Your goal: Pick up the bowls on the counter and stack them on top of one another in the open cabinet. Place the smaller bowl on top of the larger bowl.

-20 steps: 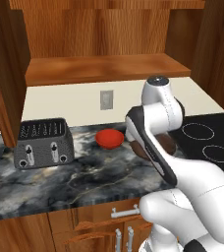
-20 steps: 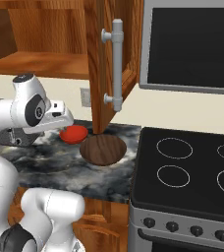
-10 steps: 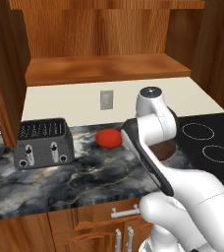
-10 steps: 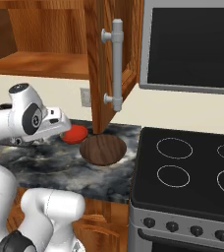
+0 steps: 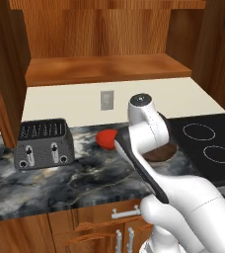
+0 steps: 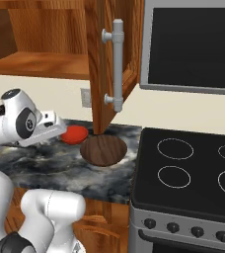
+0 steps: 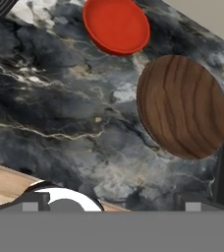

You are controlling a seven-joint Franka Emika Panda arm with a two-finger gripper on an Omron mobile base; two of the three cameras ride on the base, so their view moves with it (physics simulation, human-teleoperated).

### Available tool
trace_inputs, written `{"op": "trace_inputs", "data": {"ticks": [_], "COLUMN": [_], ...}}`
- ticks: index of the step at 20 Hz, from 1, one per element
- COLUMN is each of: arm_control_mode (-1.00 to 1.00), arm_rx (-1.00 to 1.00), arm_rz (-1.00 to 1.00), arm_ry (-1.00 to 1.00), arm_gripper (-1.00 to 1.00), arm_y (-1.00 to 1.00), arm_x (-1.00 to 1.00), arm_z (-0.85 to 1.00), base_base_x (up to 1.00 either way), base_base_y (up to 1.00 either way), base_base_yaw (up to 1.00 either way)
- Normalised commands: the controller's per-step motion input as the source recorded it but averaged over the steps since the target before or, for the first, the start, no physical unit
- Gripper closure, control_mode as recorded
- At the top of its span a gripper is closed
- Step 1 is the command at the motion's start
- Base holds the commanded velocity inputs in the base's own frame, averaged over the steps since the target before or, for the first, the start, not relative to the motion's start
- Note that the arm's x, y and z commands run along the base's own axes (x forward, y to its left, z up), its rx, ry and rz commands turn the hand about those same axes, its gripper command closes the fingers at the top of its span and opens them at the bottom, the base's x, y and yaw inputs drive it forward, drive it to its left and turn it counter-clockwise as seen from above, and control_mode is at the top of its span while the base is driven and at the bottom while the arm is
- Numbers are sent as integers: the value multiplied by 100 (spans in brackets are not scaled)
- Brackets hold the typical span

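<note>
A glossy red bowl [image 7: 116, 25] and a wider wood-grain bowl [image 7: 182, 107] lay apart on veined marble counter [image 7: 50, 113]; the gripper [image 7: 111, 205] hung wide open, empty.

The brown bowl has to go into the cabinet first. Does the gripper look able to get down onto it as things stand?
Probably yes: the larger bowl lies bare on the counter, apart from the smaller bowl.

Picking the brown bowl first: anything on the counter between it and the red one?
Nothing: in the hand view, bare counter separates the red bowl from the brown bowl.
</note>
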Motion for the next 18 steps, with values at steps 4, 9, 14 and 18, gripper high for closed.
{"op": "trace_inputs", "data": {"ticks": [4,9,14,18], "arm_control_mode": [-100,-100,-100,-100], "arm_rx": [-2,-1,0,0], "arm_rz": [0,0,0,0], "arm_ry": [0,0,0,0], "arm_gripper": [-100,-100,-100,-100], "arm_y": [11,8,4,0], "arm_x": [5,11,21,24], "arm_z": [-15,-16,-14,-11], "base_base_x": [0,0,0,0], "base_base_y": [0,0,0,0], "base_base_yaw": [0,0,0,0]}}
